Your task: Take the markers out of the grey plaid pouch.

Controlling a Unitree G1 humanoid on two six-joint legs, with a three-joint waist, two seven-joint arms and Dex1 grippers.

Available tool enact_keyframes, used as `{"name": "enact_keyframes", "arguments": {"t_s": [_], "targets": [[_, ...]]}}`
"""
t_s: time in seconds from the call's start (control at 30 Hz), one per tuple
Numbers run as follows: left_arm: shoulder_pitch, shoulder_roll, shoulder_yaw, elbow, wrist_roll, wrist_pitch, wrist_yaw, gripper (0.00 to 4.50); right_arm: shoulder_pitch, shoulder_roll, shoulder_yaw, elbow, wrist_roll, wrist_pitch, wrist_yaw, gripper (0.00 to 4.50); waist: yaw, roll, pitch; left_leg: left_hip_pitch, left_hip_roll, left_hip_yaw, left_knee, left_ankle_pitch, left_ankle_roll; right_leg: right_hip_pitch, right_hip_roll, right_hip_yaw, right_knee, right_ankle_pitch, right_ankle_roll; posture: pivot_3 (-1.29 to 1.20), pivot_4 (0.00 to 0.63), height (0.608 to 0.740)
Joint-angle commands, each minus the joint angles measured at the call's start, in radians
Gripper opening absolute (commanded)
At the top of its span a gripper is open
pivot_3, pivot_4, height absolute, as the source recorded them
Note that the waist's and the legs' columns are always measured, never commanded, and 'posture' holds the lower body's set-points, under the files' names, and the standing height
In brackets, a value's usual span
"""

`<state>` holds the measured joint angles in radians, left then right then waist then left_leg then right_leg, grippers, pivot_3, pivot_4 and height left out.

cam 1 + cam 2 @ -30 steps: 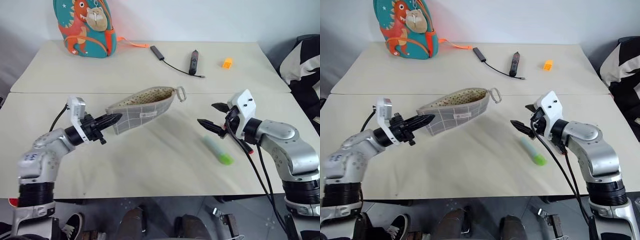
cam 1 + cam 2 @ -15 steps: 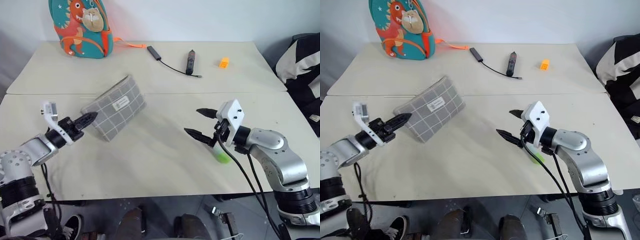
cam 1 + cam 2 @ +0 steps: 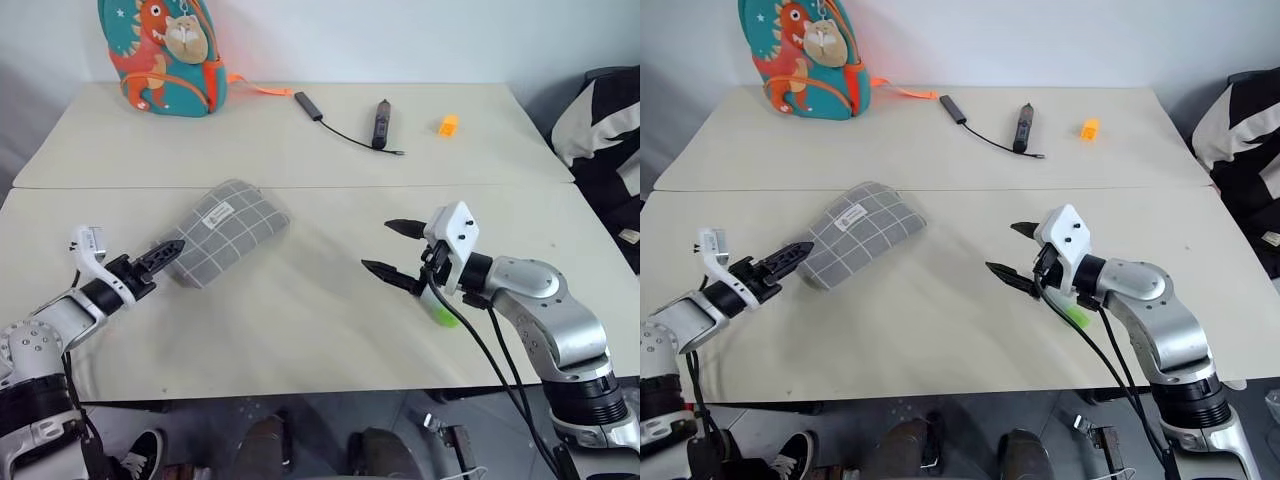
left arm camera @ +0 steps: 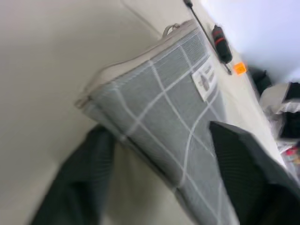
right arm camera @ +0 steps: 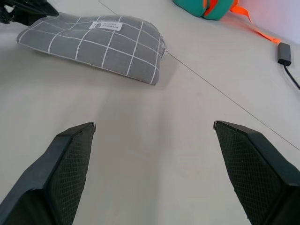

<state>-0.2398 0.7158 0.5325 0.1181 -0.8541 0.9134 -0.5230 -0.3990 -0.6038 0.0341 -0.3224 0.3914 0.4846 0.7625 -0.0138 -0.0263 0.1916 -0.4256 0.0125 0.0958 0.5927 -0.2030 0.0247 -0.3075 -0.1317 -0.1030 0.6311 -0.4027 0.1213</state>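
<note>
The grey plaid pouch [image 3: 225,230] lies flat on the near table, label side up, its zipper edge toward the back. My left gripper [image 3: 172,250] is open at the pouch's near left end; in the left wrist view that end of the pouch [image 4: 178,108] sits between the spread fingers. My right gripper [image 3: 392,250] is open and holds nothing, hovering over bare table to the right of the pouch and pointing toward it. A bright green marker [image 3: 441,313] lies on the table just behind and below the right gripper, partly hidden by it.
A teal dinosaur backpack [image 3: 160,50] stands at the far left of the back table. A black adapter [image 3: 313,105] with a thin cable, a dark stick and a small orange piece [image 3: 449,125] lie further right. A seam [image 3: 330,186] joins the two tables.
The pouch, held up by its end a second ago, swung left and down and now lies on the table. My left gripper has opened and let it go. The right gripper drifted slightly left.
</note>
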Motion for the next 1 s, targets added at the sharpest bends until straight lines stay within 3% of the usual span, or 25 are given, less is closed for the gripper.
{"name": "enact_keyframes", "arguments": {"t_s": [0.03, 0.2, 0.3, 0.4, 0.57, 1.0], "targets": [[0.057, 0.058, 0.019, -0.077, 0.066, -0.147, -0.128, 3.54, 0.024, -0.034, -0.054, -0.025, 0.017, -0.020, 0.028, 4.24, 0.001, 0.000, 0.000, 0.000, 0.000, 0.000, -0.001, 0.000, -0.001, 0.000, 0.000, 0.000, -0.001, 0.000, 0.000, 0.00, 0.150, 0.740], [0.208, 0.086, 0.072, -0.154, 0.106, -0.313, -0.297, 3.54, 0.072, -0.087, -0.132, -0.026, 0.046, -0.023, 0.058, 4.24, 0.007, 0.000, 0.000, 0.000, 0.000, 0.001, -0.002, -0.004, -0.003, 0.001, -0.001, 0.000, -0.004, 0.000, 0.000, 0.00, 0.150, 0.740], [0.295, 0.065, 0.068, -0.177, 0.263, -0.588, -0.338, 3.54, 0.117, -0.119, -0.193, 0.004, 0.034, -0.029, 0.058, 4.24, 0.010, 0.000, 0.000, 0.000, 0.000, 0.001, -0.002, -0.004, -0.004, 0.001, -0.001, 0.000, -0.005, 0.000, 0.000, 0.00, 0.150, 0.740], [0.359, 0.027, 0.083, -0.190, 0.299, -0.718, -0.372, 3.54, 0.181, -0.158, -0.239, 0.066, -0.012, -0.088, 0.065, 4.24, 0.014, 0.000, 0.000, 0.000, 0.000, 0.001, -0.002, -0.005, -0.004, 0.001, -0.002, -0.001, -0.007, 0.000, 0.000, 0.00, 0.150, 0.740], [0.440, -0.018, 0.113, -0.220, 0.299, -0.750, -0.348, 3.54, 0.236, -0.184, -0.329, 0.159, -0.020, -0.143, 0.064, 4.24, 0.011, 0.000, 0.000, 0.000, 0.001, 0.002, -0.002, -0.005, -0.003, 0.002, -0.002, 0.000, -0.007, 0.000, 0.000, 0.00, 0.150, 0.740], [0.522, -0.058, 0.098, -0.233, 0.311, -0.764, -0.319, 3.54, 0.251, -0.190, -0.322, 0.323, -0.118, -0.265, 0.053, 4.24, 0.010, 0.000, 0.000, 0.001, 0.002, 0.004, -0.001, -0.003, 0.001, 0.001, -0.002, 0.000, -0.005, 0.000, 0.000, 0.00, 0.150, 0.740]]}}
